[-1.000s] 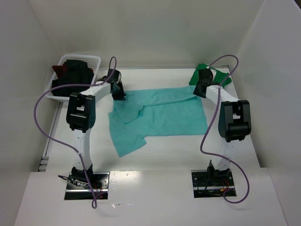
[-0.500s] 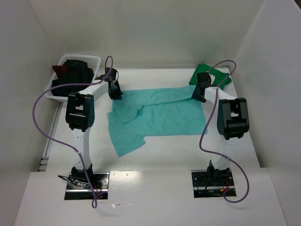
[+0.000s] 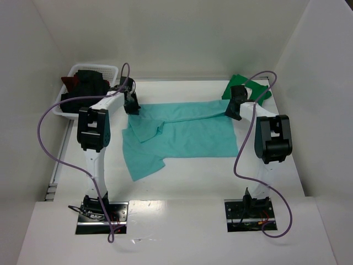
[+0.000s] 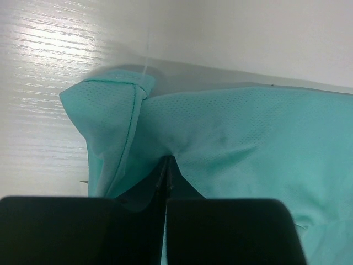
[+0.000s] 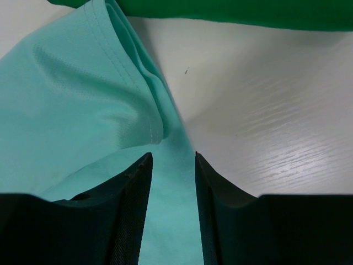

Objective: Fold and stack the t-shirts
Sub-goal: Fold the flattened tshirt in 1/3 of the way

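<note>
A light teal t-shirt point(image 3: 187, 132) lies spread across the middle of the table, its near left part rumpled and folded over. My left gripper point(image 3: 132, 107) is at the shirt's far left corner and is shut on a pinch of the teal cloth point(image 4: 248, 138), which bunches at the fingertips point(image 4: 167, 163). My right gripper point(image 3: 231, 113) hovers at the shirt's far right corner. Its jaws stand open point(image 5: 172, 157), with the teal cloth point(image 5: 71, 99) lying flat under the gap. A darker green t-shirt point(image 3: 248, 88) lies at the back right, just beyond that corner point(image 5: 231, 11).
A white lattice basket point(image 3: 71, 72) stands at the back left, holding black shirts point(image 3: 88, 85) and a dark red one point(image 3: 69, 83). White walls close in the table on the left, back and right. Purple cables loop above both arms.
My left gripper has moved left and a little back with the shirt's corner, and the teal shirt's left side has slid left with it. The right gripper has hardly moved.
</note>
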Tool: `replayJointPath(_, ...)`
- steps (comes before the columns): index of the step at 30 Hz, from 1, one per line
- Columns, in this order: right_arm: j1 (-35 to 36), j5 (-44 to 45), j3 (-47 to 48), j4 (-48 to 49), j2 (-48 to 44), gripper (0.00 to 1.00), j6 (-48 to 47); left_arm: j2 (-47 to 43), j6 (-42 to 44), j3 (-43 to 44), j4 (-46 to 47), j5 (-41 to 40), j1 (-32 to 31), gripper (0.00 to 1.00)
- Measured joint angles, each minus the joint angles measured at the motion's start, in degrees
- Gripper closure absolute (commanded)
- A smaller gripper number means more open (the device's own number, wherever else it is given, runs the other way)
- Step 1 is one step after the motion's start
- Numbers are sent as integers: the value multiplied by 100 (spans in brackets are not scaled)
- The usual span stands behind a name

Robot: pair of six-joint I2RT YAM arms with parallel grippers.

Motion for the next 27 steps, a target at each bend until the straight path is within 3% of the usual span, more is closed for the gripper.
replayJointPath(5,0,-166,2,153,17,58,-55,70,127,120,-63,90,59,98)
replayJointPath(9,0,-273,28,216,186,63,-140,94,153,160,-72,131,105,98)
replayJointPath(27,0,-498,293,269,376,63,-251,221,323,363,-164,297,223,97)
